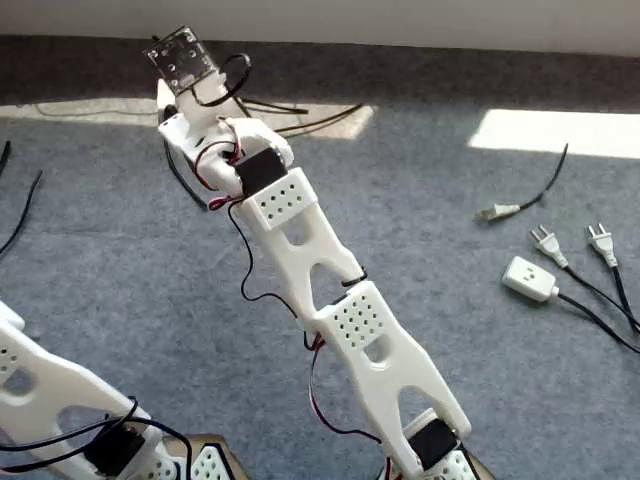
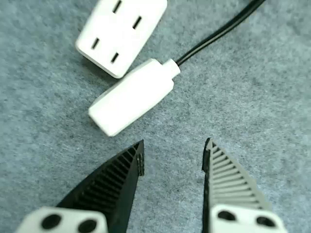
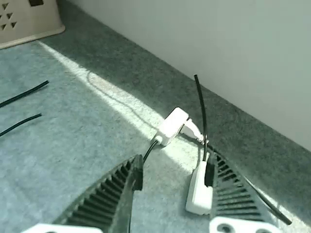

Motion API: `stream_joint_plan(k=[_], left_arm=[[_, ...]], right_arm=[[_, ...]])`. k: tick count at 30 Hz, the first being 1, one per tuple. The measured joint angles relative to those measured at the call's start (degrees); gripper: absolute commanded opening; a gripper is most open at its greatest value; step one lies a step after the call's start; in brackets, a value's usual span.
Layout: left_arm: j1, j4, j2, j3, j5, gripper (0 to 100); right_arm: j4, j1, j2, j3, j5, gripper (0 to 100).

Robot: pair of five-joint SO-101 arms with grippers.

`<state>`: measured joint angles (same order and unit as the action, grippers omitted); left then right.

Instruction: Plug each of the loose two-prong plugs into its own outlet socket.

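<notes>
Ribbed left hand (image 2: 174, 145), splayed and empty, near smooth blocky white outlet socket on felty grey carpet (image 2: 272, 97), right hand (image 3: 175, 164) likewise

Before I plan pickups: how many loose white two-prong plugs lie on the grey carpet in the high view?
3: two plugs side by side beyond the white outlet block, one farther left. The white arm may hide more.
</notes>
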<state>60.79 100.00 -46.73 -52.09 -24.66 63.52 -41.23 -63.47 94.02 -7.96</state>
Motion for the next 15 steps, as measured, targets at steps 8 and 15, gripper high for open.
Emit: stream_joint_plan(k=[8,15], left_arm=[[0.1,0.2,2.5,-14.8,-0.4,21],[0.0,-3.2,1.1,-16.7,-16.6,21]], right_arm=[[24.1,-0.6,8.0,0.2,0.0,20.6],[35.2,0.3,9.1,0.3,-0.1,20.6]])
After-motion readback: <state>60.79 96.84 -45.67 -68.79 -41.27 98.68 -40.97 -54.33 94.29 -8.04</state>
